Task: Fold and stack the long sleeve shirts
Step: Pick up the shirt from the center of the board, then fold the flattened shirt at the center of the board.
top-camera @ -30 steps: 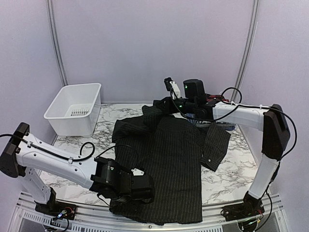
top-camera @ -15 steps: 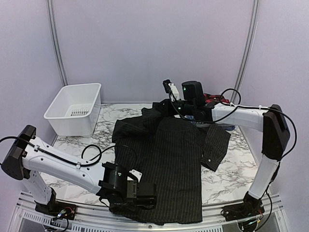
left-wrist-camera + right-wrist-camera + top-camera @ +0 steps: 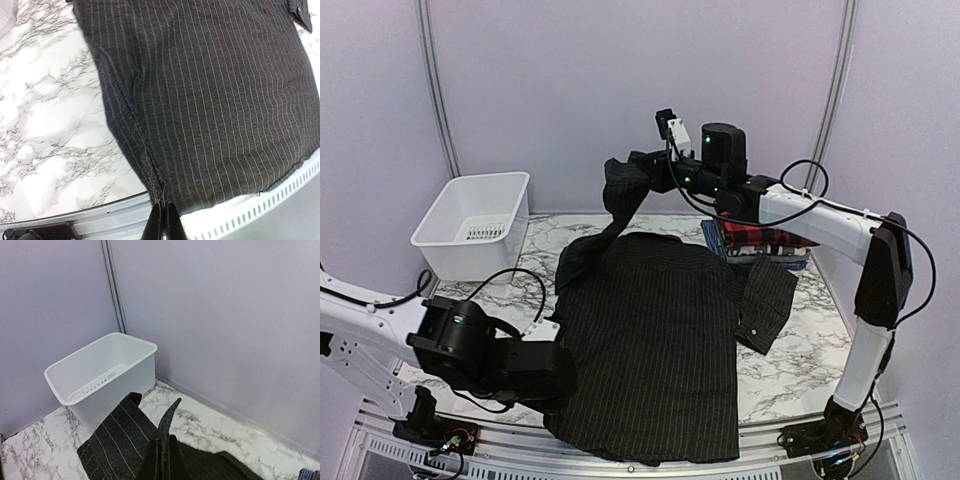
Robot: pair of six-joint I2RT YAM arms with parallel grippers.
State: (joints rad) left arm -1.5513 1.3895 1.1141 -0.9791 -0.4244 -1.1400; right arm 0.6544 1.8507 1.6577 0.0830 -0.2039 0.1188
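A large black pinstriped long sleeve shirt [image 3: 660, 330] lies spread across the marble table, its hem hanging over the near edge. My left gripper [image 3: 162, 207] is shut on the shirt's side seam at the near-left hem corner, by the table's front rail [image 3: 100, 212]. My right gripper [image 3: 164, 440] is shut on a fold of the same shirt and holds its far-left part [image 3: 620, 190] up in the air at the back. A folded stack, with a red-and-black plaid shirt [image 3: 760, 237] over a blue one [image 3: 712, 232], sits at the back right.
A white plastic bin [image 3: 470, 262] stands at the back left, seen ahead in the right wrist view as the bin [image 3: 115, 385]. The shirt's right sleeve [image 3: 765, 300] lies folded by the stack. Walls close the back and both sides.
My left gripper has shut on the hem corner and drawn back to the left. My right gripper has risen, lifting the shirt's far-left part off the table.
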